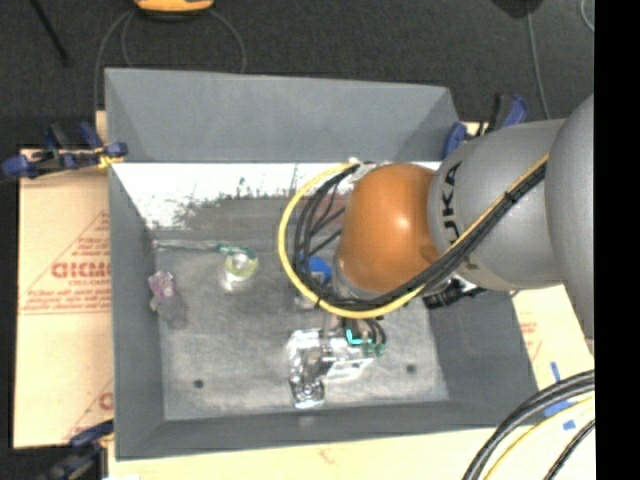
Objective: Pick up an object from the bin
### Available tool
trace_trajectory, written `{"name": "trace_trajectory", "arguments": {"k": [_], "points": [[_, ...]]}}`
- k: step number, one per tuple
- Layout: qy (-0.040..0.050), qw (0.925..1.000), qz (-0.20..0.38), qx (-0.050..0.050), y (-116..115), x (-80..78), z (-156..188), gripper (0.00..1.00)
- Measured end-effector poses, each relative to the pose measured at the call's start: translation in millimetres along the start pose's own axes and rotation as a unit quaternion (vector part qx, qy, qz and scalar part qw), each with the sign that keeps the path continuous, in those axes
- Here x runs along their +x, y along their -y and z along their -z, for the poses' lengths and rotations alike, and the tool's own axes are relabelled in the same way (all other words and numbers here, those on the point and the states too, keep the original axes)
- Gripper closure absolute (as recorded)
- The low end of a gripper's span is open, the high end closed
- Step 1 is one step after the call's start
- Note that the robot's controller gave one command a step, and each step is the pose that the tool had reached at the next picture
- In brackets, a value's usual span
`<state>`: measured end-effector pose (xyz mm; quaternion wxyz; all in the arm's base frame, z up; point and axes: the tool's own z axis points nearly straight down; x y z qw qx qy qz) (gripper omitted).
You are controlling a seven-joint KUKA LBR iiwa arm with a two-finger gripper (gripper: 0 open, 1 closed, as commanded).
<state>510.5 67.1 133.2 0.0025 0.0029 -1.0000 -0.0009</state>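
Grey bin (135, 298), gripper (308, 373) low near its front wall, small clear thing (238, 268) apart; open or closed, cannot tell.

A small clear round cup (238, 267) lies well apart from the end effector (308, 380), and a pale purple lump (162, 288) lies farther off.

Grey arm (520, 208) reaching in from right, orange-covered wrist (385, 228) pointing downward

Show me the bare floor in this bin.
The bin floor is bare at the front left, between the purple piece and the gripper, and in the front right corner. It is crowded under the arm, by the clear round piece and blue piece.
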Motion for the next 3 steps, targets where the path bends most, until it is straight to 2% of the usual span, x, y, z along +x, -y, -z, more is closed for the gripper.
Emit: {"name": "trace_trajectory", "arguments": {"k": [1, 2, 3], "points": [[0.0075, 0.9911, -0.133, -0.003, 21, -6.4, -49, 0.00], [0.0015, 0.9911, -0.133, -0.003, 20, -3.7, -50, 1.00], [0.0068, 0.9946, -0.104, -0.001, 24, -17.9, 103, 1.00]]}}
